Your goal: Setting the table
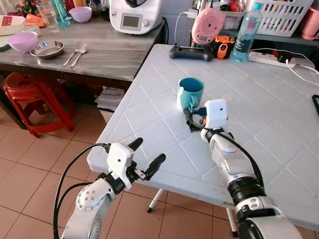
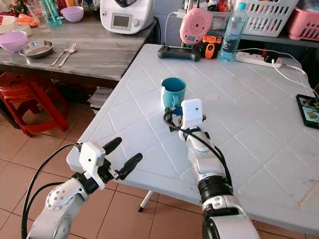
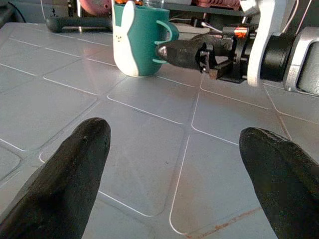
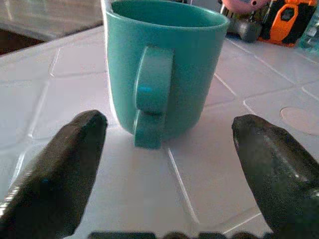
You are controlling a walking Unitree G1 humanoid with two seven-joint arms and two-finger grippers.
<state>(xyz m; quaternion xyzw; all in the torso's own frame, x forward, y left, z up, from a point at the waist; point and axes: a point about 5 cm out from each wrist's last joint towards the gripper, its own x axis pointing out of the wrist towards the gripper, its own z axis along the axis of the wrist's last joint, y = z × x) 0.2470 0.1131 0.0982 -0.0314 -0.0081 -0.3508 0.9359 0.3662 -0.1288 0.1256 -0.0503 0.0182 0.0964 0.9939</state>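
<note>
A white plastic table (image 1: 259, 124) with a diamond-grid top stands on a terracotta tile floor (image 1: 30, 164). Off beyond the left gripper (image 1: 147, 155) runs a grey wooden counter (image 1: 114, 52), a red plastic stool (image 1: 30, 97) tucked under it, all in even daylight

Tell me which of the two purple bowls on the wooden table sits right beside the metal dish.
The purple bowl at the table's front edge, just left of the metal dish. The other purple bowl stands farther back, among the bottles near the white kitchen machine.
</note>
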